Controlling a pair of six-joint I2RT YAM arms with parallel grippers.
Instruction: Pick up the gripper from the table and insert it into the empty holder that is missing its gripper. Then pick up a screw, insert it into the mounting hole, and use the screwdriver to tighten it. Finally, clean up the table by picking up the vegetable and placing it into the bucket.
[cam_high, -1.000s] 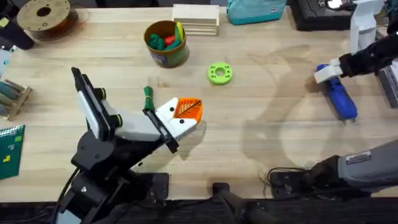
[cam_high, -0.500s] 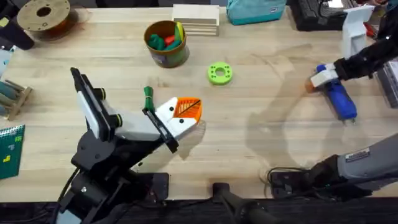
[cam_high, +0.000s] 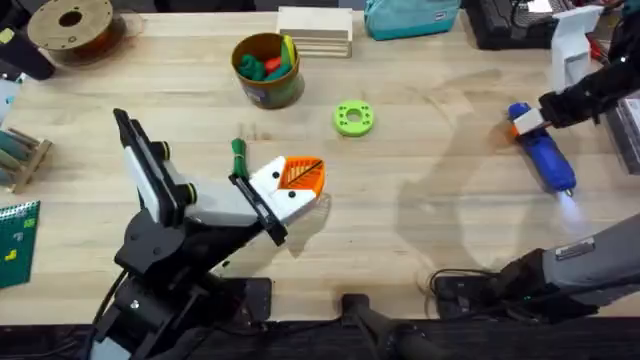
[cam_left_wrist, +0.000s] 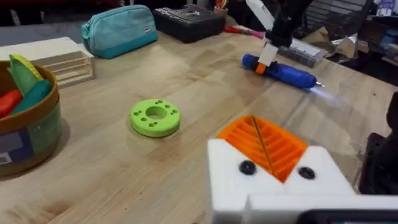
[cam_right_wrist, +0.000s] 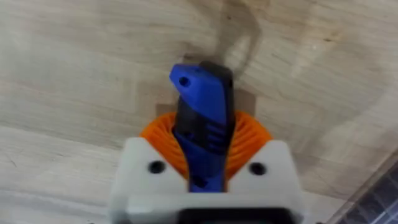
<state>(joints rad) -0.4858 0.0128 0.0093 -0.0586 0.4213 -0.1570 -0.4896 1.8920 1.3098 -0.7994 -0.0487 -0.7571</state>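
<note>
The blue screwdriver (cam_high: 545, 160) lies on the table at the right, a pale glow at its bit end. My right gripper (cam_high: 522, 122) is shut on its far end; the blue body (cam_right_wrist: 200, 124) sits between the orange pads. My left gripper (cam_high: 303, 176) rests shut at the table's middle, orange tips (cam_left_wrist: 261, 142) pressed together on both white holders (cam_left_wrist: 230, 180). The slim dark-green vegetable (cam_high: 238, 156) lies just left of it, apart from it. The bucket (cam_high: 268, 92) stands behind it. A loose gripper and a screw are out of view.
A flat green ring disc (cam_high: 353, 118) lies between the bucket and the screwdriver. Along the back edge stand a filament spool (cam_high: 72, 28), a pale wooden block stack (cam_high: 315, 30), a teal pouch (cam_high: 410, 15) and a black case (cam_high: 510, 25). A green board (cam_high: 15, 240) lies at the left.
My right gripper has closed on the screwdriver's far end and now shows a little orange there beside the white. A glow has appeared at the bit. The left arm is unchanged.
</note>
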